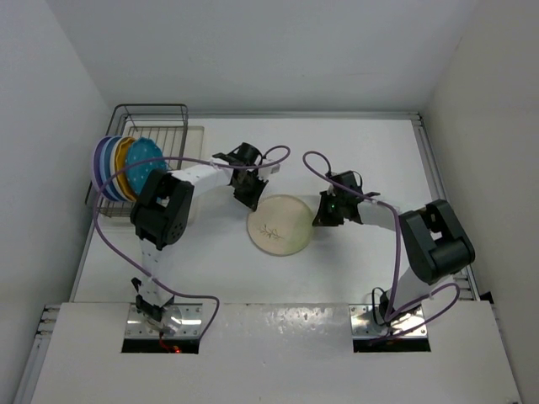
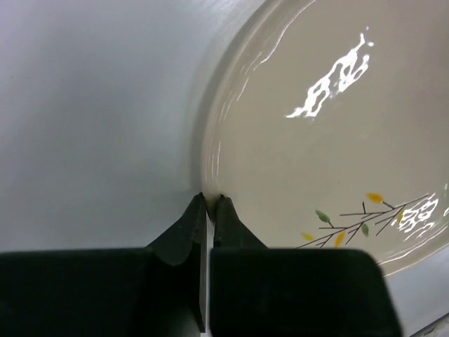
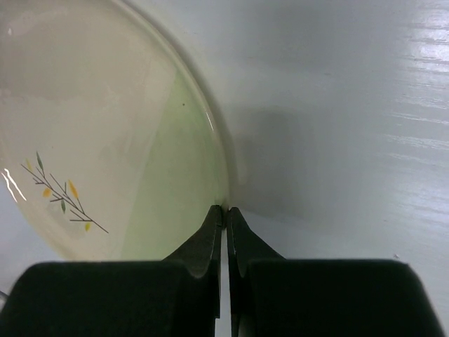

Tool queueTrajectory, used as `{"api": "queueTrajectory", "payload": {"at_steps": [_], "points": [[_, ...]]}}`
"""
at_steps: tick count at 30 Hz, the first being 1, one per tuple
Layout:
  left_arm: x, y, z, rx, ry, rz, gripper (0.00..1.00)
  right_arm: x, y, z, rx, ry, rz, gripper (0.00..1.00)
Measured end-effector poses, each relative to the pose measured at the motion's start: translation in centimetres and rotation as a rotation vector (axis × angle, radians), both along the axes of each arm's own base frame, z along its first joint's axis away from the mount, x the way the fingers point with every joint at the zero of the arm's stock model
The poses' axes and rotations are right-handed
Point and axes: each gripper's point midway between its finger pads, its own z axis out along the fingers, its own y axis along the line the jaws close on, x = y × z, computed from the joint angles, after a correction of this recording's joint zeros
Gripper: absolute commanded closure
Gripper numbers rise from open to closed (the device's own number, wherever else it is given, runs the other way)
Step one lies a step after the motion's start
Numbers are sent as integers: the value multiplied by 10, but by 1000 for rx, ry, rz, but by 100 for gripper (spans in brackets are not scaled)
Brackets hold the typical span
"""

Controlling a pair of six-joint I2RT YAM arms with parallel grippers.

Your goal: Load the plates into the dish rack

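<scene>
"Where is the cream plate?"
"Flat on the counter, mid-frame. My left jaws and right jaws are both closed, tips at its rim. The other plates stand in the rack, upper left."

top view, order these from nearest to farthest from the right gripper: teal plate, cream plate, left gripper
1. cream plate, just left of the right gripper, at its fingertips.
2. left gripper, at that plate's upper-left edge.
3. teal plate, standing in the dish rack at far left.
</scene>
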Motion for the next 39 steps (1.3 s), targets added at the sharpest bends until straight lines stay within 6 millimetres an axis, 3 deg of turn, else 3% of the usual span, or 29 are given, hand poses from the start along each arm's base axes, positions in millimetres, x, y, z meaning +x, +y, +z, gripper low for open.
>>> {"api": "queueTrajectory", "payload": {"at_steps": [5,6,7,10,11,14,17,23,39], "points": [[3,3,3,33,-2,33,100,0,-1,0,-2,2,-7,100],[4,4,4,39,1,36,100,0,-1,0,-3,3,-7,96],[5,4,5,44,2,37,100,-1,-1,0,-3,7,-7,81],[6,9,10,77,-4,35,100,0,-2,4,-10,20,-1,51],[8,12,14,94,-13,33,100,4,-1,8,-10,15,3,35],[17,17,39,122,-63,20,100,23,-1,25,-6,-23,8,25],[26,21,79,133,-149,10,100,40,-5,38,4,-63,-14,23],[41,43,147,218,-328,23,100,43,-19,37,-1,-47,-52,22],[65,118,239,590,-610,151,100,38,-22,44,3,-58,-68,22]]}}
